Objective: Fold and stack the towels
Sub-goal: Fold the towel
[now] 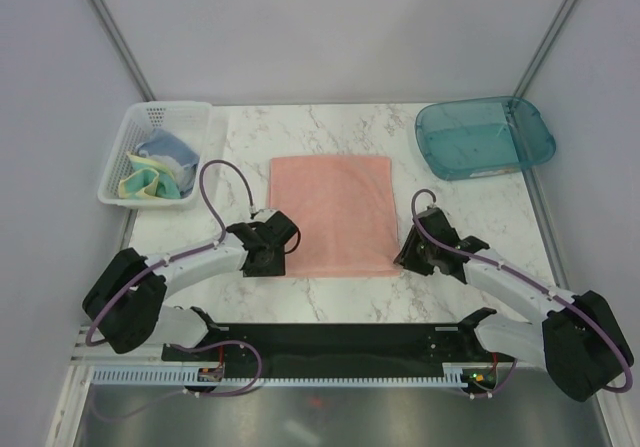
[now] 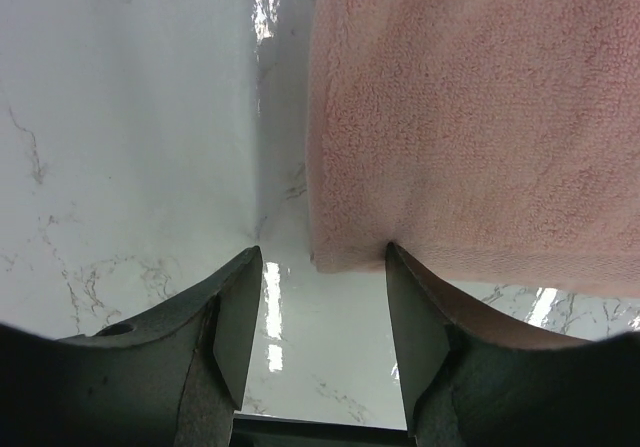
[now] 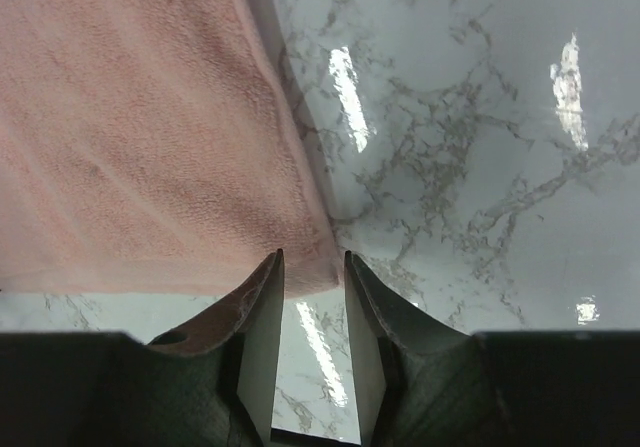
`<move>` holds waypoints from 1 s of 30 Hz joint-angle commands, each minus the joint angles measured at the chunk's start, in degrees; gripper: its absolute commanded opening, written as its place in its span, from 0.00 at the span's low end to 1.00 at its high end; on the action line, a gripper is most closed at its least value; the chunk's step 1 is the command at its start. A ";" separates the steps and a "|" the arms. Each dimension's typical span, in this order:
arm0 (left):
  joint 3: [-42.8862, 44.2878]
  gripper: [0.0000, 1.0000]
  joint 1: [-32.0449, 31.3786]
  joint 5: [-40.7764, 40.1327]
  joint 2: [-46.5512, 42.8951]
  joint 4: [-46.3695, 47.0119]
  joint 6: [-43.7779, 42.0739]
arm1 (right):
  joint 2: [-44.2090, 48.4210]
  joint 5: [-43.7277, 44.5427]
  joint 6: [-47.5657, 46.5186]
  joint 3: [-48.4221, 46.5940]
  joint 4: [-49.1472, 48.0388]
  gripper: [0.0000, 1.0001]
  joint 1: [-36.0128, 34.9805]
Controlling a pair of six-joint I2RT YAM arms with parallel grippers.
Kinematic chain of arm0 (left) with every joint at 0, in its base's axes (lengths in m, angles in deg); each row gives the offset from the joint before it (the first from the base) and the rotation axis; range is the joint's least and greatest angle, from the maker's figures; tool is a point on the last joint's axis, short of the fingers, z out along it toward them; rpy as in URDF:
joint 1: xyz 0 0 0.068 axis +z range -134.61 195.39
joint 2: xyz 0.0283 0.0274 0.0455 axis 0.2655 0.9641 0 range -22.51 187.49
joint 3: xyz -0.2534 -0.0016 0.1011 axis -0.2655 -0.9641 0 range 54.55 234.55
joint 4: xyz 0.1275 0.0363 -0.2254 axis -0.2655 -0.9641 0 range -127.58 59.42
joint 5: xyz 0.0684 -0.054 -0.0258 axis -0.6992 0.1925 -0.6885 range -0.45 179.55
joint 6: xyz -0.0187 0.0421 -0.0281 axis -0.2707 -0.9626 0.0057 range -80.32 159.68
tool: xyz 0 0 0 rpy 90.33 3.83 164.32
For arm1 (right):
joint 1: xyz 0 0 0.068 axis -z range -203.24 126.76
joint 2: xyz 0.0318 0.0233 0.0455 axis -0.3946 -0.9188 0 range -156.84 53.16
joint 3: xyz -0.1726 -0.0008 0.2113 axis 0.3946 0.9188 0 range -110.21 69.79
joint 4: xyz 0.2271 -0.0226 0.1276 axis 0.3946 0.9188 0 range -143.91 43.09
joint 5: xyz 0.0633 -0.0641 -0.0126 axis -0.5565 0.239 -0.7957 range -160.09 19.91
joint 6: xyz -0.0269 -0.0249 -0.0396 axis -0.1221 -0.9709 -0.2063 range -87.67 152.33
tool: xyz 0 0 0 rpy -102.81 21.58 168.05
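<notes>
Marble tbl (image 1: 330,297), pink towel (image 1: 332,215), grey walls (image 1: 330,27)

You can pass over open marble (image 1: 240,157) beside the pink towel (image 1: 333,215); basket (image 1: 140,202) upper left and teal tray (image 1: 480,152) upper right obstruct.

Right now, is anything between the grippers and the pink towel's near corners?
Nothing visible. The left gripper sits at the near-left corner of the pink towel, the right gripper at its near-right corner; only the table shows beside them.
</notes>
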 commanded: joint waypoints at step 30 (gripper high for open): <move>-1.67 0.02 5.80 7.97 -5.38 3.76 0.95 | 4.92 3.32 2.09 3.38 -3.30 0.00 -0.16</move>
